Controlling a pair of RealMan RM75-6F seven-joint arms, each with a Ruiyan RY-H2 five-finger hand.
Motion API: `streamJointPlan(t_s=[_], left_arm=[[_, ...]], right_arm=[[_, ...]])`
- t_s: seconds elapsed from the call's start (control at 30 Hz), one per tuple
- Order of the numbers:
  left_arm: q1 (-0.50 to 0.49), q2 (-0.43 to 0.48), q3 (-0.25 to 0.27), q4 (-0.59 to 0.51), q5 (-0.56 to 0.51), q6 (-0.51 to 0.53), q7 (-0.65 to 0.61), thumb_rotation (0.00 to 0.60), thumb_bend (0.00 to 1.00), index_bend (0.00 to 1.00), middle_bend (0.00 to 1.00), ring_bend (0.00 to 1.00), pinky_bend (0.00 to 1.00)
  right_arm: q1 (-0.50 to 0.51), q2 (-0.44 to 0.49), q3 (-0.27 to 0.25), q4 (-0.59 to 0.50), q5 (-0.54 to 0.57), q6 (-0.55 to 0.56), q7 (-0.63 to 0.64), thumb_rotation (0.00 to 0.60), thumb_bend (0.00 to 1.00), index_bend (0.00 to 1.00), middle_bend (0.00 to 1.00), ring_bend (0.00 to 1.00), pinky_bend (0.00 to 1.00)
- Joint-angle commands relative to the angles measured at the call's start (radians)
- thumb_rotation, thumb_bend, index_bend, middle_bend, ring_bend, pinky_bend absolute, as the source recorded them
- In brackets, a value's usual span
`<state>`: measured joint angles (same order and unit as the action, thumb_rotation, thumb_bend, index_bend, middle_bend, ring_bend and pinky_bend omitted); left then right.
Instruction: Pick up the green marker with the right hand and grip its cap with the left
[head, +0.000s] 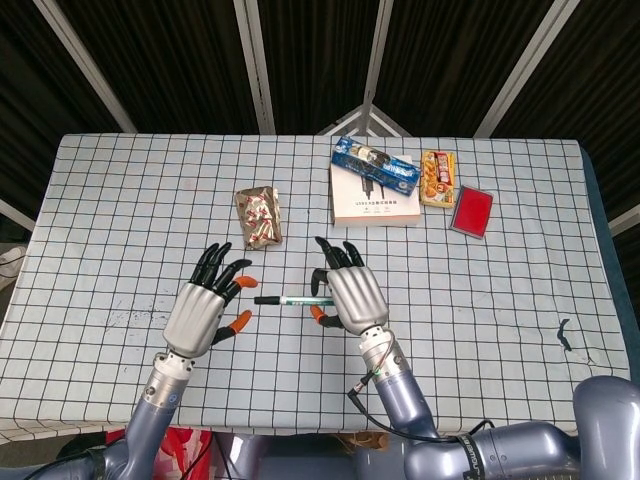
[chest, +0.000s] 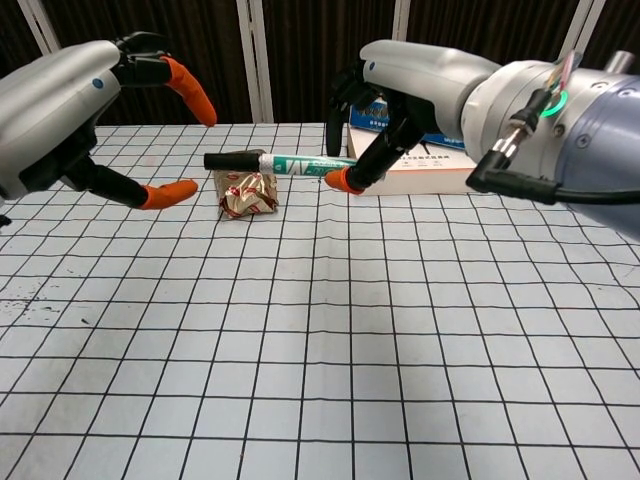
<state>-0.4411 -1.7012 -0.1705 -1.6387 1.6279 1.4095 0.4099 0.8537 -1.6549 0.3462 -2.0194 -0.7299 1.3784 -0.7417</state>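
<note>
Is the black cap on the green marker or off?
On. The black cap sits on the green marker, pointing toward the open left hand, not yet gripped.

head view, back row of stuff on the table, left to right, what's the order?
Foil snack packet → white box with the blue pack lying across its top edge → orange snack pack → red case.
</note>
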Motion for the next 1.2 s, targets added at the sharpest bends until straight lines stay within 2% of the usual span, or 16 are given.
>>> streamJointPlan(t_s=[0.03, 1.2], left_arm=[[-0.004, -0.007, -0.001, 0.008, 0.001, 0.002, 0.000, 0.600, 0.36, 0.40, 0.23, 0.00, 0.01], [-0.043, -0.081, -0.006, 0.079, 0.016, 0.035, -0.035, 0.600, 0.40, 0.51, 0.29, 0.00, 0.01]], right_arm=[[-0.001, 0.001, -0.003, 0.001, -0.004, 0.000, 0.005, 0.600, 0.58, 0.75, 0.06, 0.14, 0.04], [0.009, 0.010, -0.010, -0.019, -0.006, 0.015, 0.010, 0.600, 0.59, 0.77, 0.06, 0.14, 0.04]])
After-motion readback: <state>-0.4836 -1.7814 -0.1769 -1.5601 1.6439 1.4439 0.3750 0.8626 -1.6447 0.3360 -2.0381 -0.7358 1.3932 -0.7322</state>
